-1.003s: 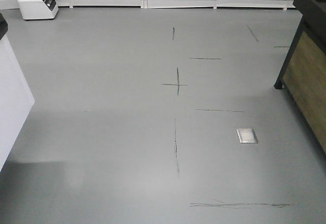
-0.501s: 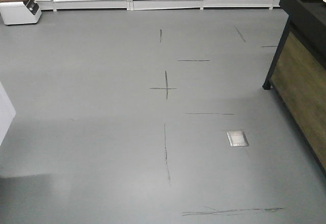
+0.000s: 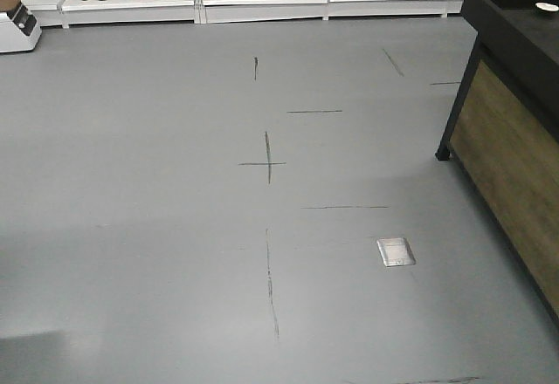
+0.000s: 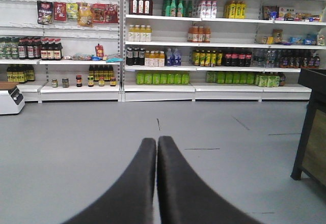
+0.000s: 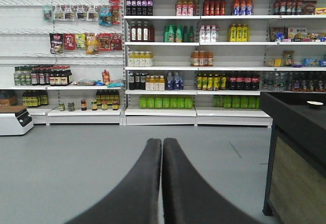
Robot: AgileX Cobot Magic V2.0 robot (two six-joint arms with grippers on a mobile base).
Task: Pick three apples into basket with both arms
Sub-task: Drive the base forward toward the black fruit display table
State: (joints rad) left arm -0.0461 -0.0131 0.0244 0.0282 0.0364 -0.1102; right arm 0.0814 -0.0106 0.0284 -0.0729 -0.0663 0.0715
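Note:
No apples and no basket show in any view. My left gripper (image 4: 157, 140) is shut, its two black fingers pressed together with nothing between them, pointing over the grey floor toward the shelves. My right gripper (image 5: 162, 142) is likewise shut and empty, aimed the same way. Neither arm appears in the front-facing view.
A grey shop floor (image 3: 175, 183) with black tape marks and a small metal floor plate (image 3: 396, 251). A black-framed, wood-panelled counter (image 3: 515, 131) stands at the right. White shelves (image 4: 163, 40) of bottles and jars line the far wall; a white scale (image 3: 16, 26) sits far left.
The whole front-facing view has shifted: floor marks, shelves and floor plate slid left, the counter at right came further into frame, and the white object at the left edge dropped out.

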